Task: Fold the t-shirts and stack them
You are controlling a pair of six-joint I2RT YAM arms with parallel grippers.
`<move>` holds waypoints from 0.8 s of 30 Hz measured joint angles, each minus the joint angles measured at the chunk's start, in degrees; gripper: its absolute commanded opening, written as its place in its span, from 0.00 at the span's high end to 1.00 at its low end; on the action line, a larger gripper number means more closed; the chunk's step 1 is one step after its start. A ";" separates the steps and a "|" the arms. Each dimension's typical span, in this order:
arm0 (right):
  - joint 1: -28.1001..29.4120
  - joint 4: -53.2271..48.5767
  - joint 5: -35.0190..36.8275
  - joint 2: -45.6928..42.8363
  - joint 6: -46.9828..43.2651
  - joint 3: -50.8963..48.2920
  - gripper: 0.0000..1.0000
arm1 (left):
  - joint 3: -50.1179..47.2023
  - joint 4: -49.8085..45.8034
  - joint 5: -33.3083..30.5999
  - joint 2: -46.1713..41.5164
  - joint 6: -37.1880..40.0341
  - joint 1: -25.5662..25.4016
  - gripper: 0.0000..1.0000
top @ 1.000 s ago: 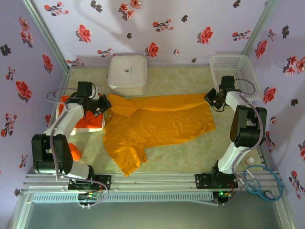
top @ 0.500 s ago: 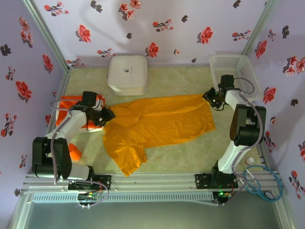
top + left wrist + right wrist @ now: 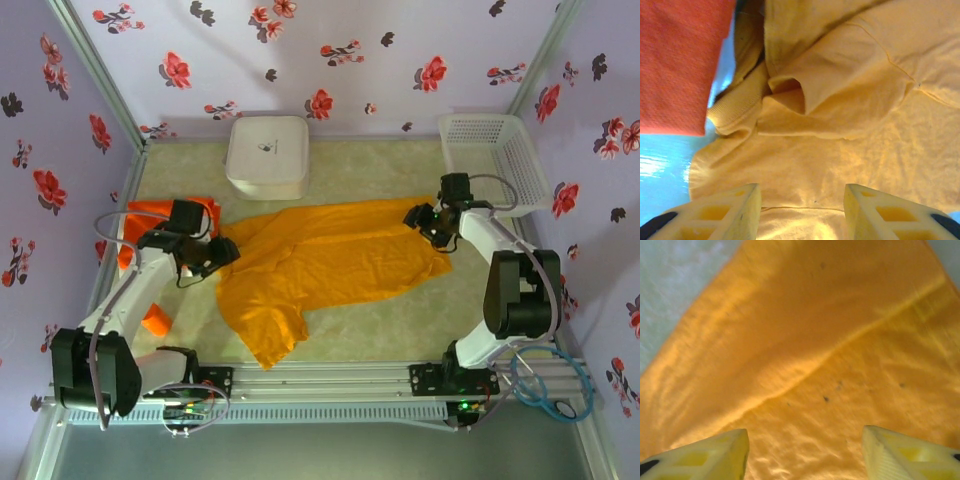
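Observation:
A mustard yellow-orange t-shirt (image 3: 330,262) lies partly folded across the middle of the table, its collar and a creased sleeve toward the left (image 3: 790,95). A bright red-orange t-shirt (image 3: 165,222) lies at the left edge, partly under the left arm, and its cloth fills the upper left corner of the left wrist view (image 3: 680,60). My left gripper (image 3: 222,252) hovers over the yellow shirt's left end, jaws open (image 3: 802,210), nothing between them. My right gripper (image 3: 418,220) is over the shirt's upper right corner, jaws wide open (image 3: 805,455) above the cloth (image 3: 830,365).
A white rounded-square plastic box (image 3: 267,155) stands at the back centre. A white lattice basket (image 3: 495,160) sits at the back right. Floral walls close in both sides. Bare table lies in front of the shirt.
Both grippers have opened and let go of the yellow shirt. The left one moved toward the front, the right one leftward over the shirt's corner. The shirt's top edge now lies flat.

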 measured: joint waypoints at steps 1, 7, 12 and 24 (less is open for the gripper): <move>-0.02 0.00 0.31 0.24 -0.11 -0.90 0.43 | -0.15 0.15 -0.02 0.00 0.00 -0.46 0.53; -0.02 -0.68 2.45 1.01 -0.17 -7.06 0.46 | -1.55 0.13 -0.76 0.00 0.11 -1.18 0.53; -0.02 -1.31 5.05 -0.96 -0.57 -10.10 0.50 | 0.20 -0.28 -1.79 0.15 1.07 -1.18 0.53; -7.41 -8.68 12.94 -8.02 -1.99 -14.86 0.51 | 12.85 0.22 -3.04 10.54 6.05 2.49 0.58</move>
